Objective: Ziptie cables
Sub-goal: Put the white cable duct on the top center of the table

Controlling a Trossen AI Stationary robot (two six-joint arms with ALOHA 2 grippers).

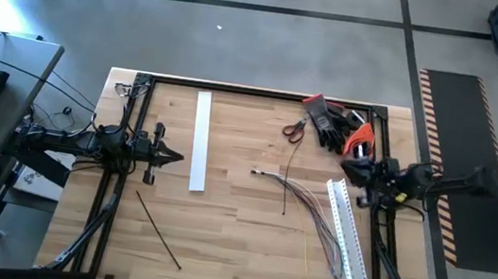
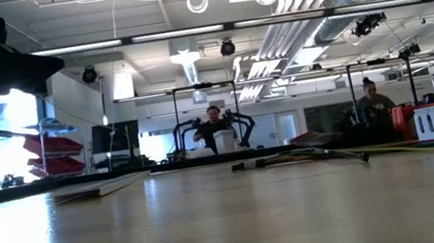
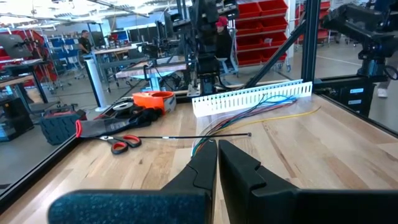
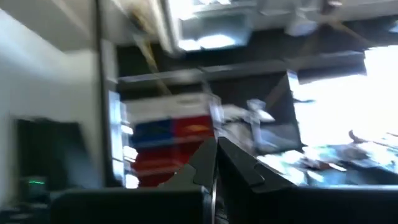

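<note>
step: I judge the task is not yet begun; nothing is held and no ziptie is around the cables
left gripper (image 1: 174, 158): it hangs near the table's left edge, beside the flat white strip (image 1: 200, 140); in its wrist view the fingers (image 3: 202, 167) are pressed together with nothing between them
right gripper (image 1: 352, 171): it is at the right edge, over the top end of the white channel (image 1: 349, 239); its wrist view shows the fingers (image 4: 203, 163) closed on nothing and pointing into the room
cables (image 1: 303, 203): thin blue, red, yellow and dark wires, loose and curving, in the middle-right of the table, with a small pale connector toward the centre; some ends run to the channel
zipties (image 1: 158, 229): thin straight black strips, stiff looking, one lying in the front-left part, well apart from the cables, another in the middle, by the scissors and cables
next move: I think one gripper must open and pick a ziptie flat from the wood, which asks a fine pinch
table (image 1: 227, 242): pale wood planks, smooth
other: scissors (image 1: 295, 129) with red handles and dark gloves (image 1: 329, 121) at the back right
</note>
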